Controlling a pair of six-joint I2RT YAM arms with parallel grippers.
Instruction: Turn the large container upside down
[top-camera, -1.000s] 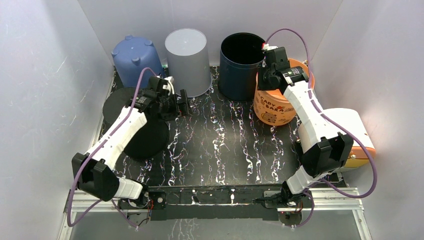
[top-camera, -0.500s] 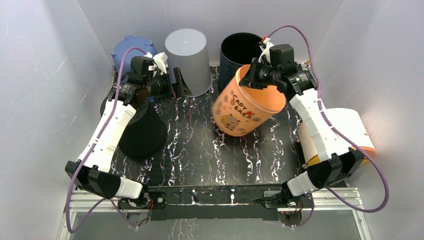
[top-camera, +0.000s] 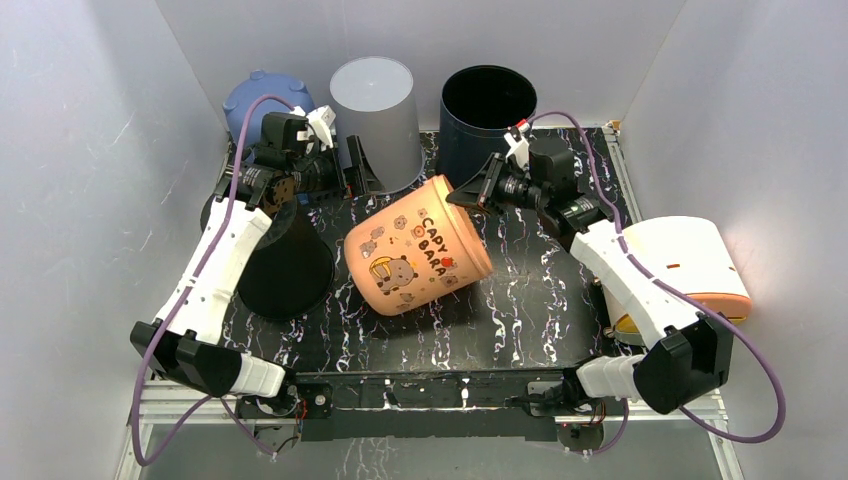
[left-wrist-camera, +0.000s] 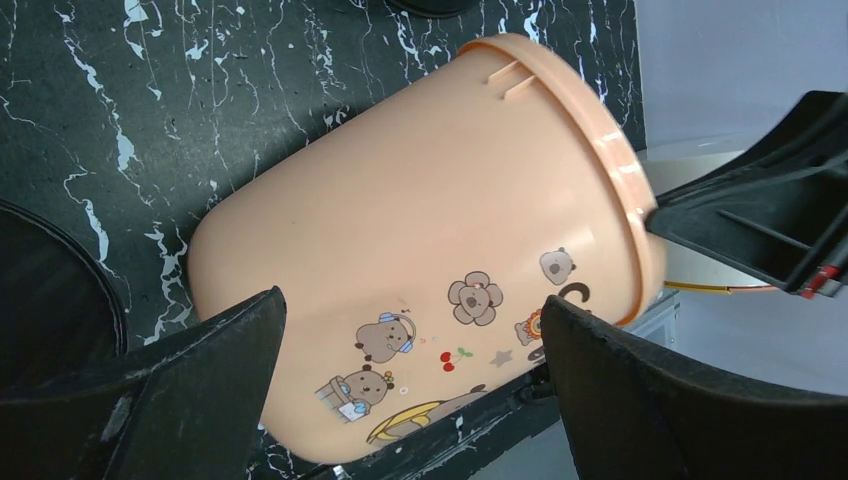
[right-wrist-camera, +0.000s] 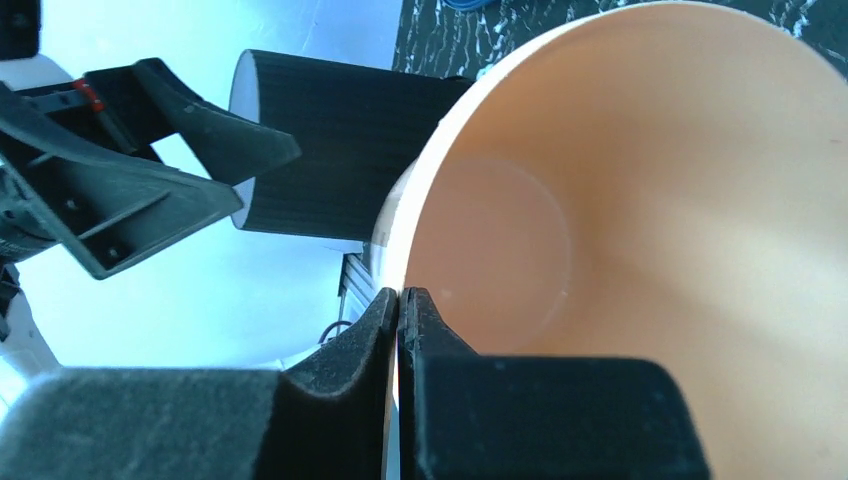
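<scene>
The large orange container (top-camera: 415, 258) with cartoon capybaras is tipped on its side over the middle of the black marbled mat, its base toward the near left and its mouth toward the back right. My right gripper (top-camera: 468, 192) is shut on its rim; the right wrist view shows the fingers pinching the rim wall (right-wrist-camera: 400, 295), with the orange inside (right-wrist-camera: 640, 200) in view. My left gripper (top-camera: 362, 170) is open and empty at the back left. In the left wrist view, the container (left-wrist-camera: 420, 230) shows between its fingers (left-wrist-camera: 410, 303), with no contact.
At the back stand an upside-down blue container (top-camera: 265, 115), an upside-down grey one (top-camera: 375, 120) and an open dark bin (top-camera: 487, 125). A black container (top-camera: 275, 265) stands upside down at the left. A white and orange container (top-camera: 680, 265) lies at the right edge.
My right gripper has lifted the orange container from the back right, swung it toward the middle and tipped it onto its side. My left gripper rose toward the back, then stayed still.
</scene>
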